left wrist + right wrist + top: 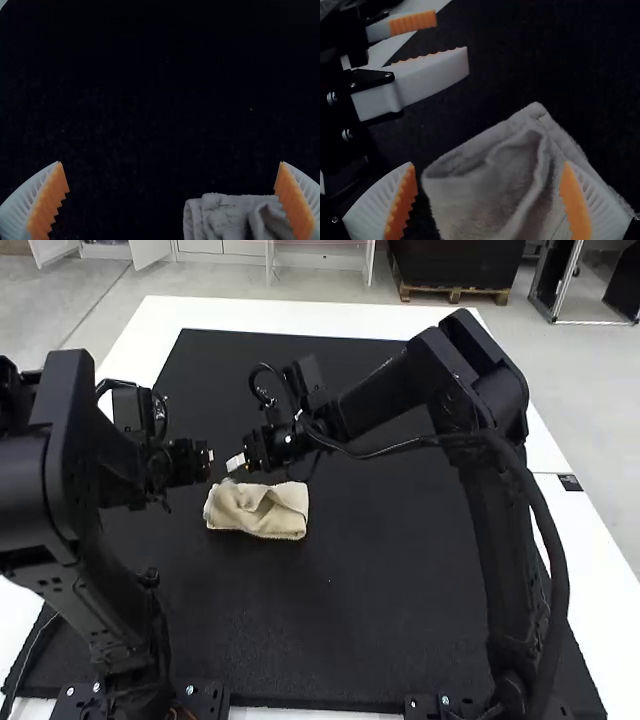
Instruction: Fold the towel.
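Towel, long axis approx L-R

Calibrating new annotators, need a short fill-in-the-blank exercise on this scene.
1. The towel lies on a ____ mat.
2. The left gripper is ____, the opposite of shut.
3. Its ribbed fingers are white, but their pads are ____.

Missing words: black; open; orange.
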Motion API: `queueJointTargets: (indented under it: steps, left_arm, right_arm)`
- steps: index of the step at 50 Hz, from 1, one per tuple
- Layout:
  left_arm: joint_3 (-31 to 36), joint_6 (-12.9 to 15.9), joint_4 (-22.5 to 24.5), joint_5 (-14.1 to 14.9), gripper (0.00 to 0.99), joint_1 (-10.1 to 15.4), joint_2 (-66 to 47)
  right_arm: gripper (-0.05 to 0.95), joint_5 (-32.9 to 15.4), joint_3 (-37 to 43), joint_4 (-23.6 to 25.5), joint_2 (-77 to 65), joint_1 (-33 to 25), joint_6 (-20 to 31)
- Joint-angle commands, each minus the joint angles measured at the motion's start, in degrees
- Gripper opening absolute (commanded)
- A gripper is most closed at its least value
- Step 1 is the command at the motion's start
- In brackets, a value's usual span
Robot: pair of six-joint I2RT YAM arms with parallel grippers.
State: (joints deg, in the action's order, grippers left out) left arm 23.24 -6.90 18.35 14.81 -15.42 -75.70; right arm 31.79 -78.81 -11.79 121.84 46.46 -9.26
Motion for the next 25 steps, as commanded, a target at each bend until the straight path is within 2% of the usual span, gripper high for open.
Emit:
queueJointTargets:
  steps: [1, 2, 3, 4, 5, 6, 10, 25]
  left_arm:
    - [0.9, 0.0, 1.1, 0.2, 0.967, -0.2, 0.6]
    - [0.9, -0.1, 1.3, 0.2, 0.967, -0.2, 0.6]
    - [0.9, -0.3, 1.4, 0.2, 0.967, -0.2, 0.6]
    - [1.0, -0.3, 1.5, 0.2, 0.967, -0.2, 0.7]
    - [1.0, -0.3, 1.5, 0.2, 0.967, -0.2, 0.6]
    - [1.1, -0.4, 1.6, 0.2, 0.967, -0.2, 0.6]
    - [1.0, -0.4, 1.8, 0.2, 0.967, -0.2, 0.6]
    - [1.1, -0.8, 2.1, 0.3, 0.967, -0.3, 0.6]
  right_arm:
    - [0.64, 0.6, -1.3, -0.6, -5.7, -1.7, -0.8]
    - [0.58, 0.6, -1.1, -0.6, -6.1, -2.0, -0.7]
    - [0.47, 1.0, -0.8, -0.6, -6.4, -2.2, -0.7]
    - [0.26, 1.3, -0.1, -0.6, -6.9, -2.7, -0.8]
    - [0.10, 1.3, 0.4, -0.6, -7.1, -3.1, -0.8]
    - [0.04, 1.8, 1.0, -0.6, -7.3, -3.6, -1.0]
    - [-0.02, 4.5, 3.0, -1.0, -8.0, -4.6, -2.0]
    - [-0.02, 4.7, 7.4, -4.8, -5.3, -4.2, -1.7]
